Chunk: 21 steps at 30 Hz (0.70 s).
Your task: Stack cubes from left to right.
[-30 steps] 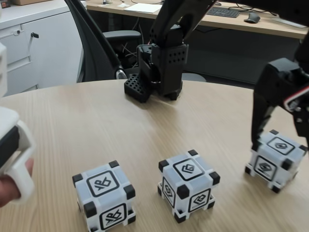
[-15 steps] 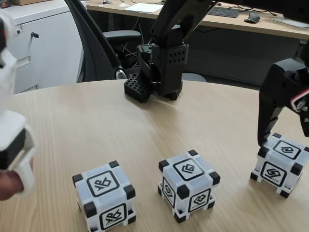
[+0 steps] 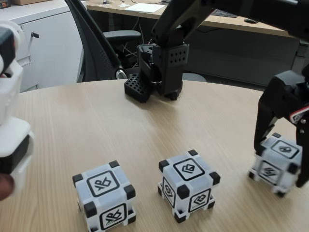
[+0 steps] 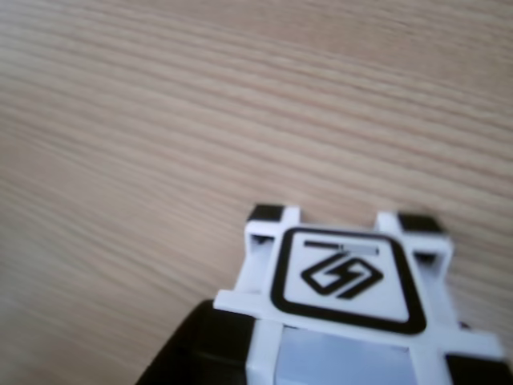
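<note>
Three white cubes with black corners lie in a row on the wooden table [image 3: 96, 125]. The left cube [image 3: 104, 195] and the middle cube [image 3: 187, 185] stand free. Blurred at the far right is the right cube [image 3: 270, 170], with my black gripper [image 3: 280, 166] straddling it, one finger at its left top corner and the other along its right side, pressed against it. The other view looks down on this cube [image 4: 345, 281] from close above, its zigzag glyph facing up, with a black finger [image 4: 192, 345] beside its lower left.
The arm's black base [image 3: 161, 67] stands at the table's far side, an office chair [image 3: 96, 43] behind it. At the left edge a person's hand [image 3: 5, 186] holds a white and black device [image 3: 12, 121] above the table. Bare wood lies between base and cubes.
The right cube slid a little right, then back left, and is now blurred. My gripper's fingers have come down around it. The white device at the left has risen.
</note>
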Available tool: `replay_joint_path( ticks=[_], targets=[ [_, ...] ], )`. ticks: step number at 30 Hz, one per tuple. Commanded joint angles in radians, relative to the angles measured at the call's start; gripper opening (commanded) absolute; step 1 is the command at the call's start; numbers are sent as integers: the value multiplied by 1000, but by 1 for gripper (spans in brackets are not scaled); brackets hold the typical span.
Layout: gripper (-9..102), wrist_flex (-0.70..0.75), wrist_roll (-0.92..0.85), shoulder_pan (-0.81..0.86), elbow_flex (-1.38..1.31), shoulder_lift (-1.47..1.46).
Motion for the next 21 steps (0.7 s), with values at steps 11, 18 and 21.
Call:
replay_joint_path(
  ticks=[11,18,21],
  targets=[
    [4,15,17,-6,-43,21],
    [0,15,64,-8,-43,112],
    [0,15,94,-8,-41,207]
  ],
)
